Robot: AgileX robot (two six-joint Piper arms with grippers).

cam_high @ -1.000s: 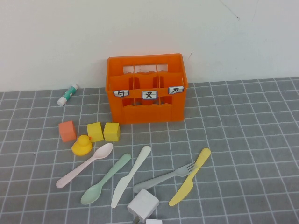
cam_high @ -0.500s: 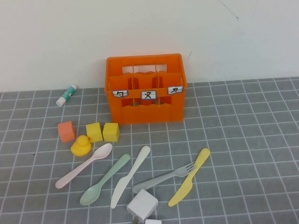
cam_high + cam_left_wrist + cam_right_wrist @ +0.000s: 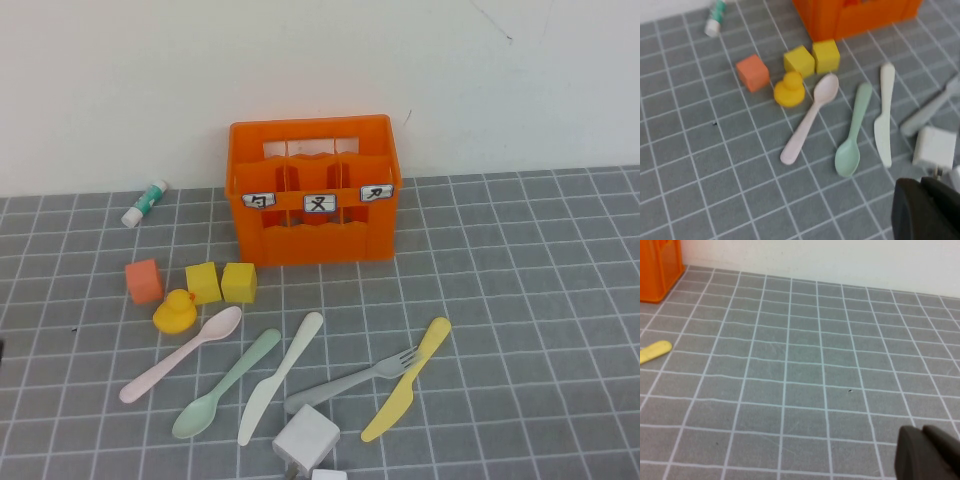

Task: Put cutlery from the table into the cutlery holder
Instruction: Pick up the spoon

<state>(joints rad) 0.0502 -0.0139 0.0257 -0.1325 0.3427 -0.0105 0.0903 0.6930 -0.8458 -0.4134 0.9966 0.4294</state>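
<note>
- Cutlery lies on the counter (image 3: 520, 260) in a fanned row before the crate (image 3: 313, 190), none of it inside yet
- From our left we see the pink spoon (image 3: 182, 353), green spoon (image 3: 226, 384), white knife (image 3: 281, 377), fork (image 3: 350, 380) and yellow knife (image 3: 407, 379)
- Fork tines touch the yellow knife, near its middle; the other pieces lie apart
- Crate stands upright at the back by the wall, with three white labels on its front
- Left of the crate, a glue stick (image 3: 146, 203) lies near the wall
- Between crate and spoons sit an orange cube (image 3: 144, 281), two yellow blocks (image 3: 221, 283) and a yellow duck (image 3: 175, 312); the duck is just beside the pink spoon's bowl
- A white block (image 3: 307, 439) sits at the near edge, touching the fork's handle end
- Left pincer (image 3: 927, 210) shows only as a dark shape at the corner of its wrist view, above the counter near the white block; its fingers are shut on nothing
- Right pincer (image 3: 930, 452) hangs over bare counter well to the right of the crate, the yellow knife's tip at the far side of its view; it is shut on nothing too
</note>
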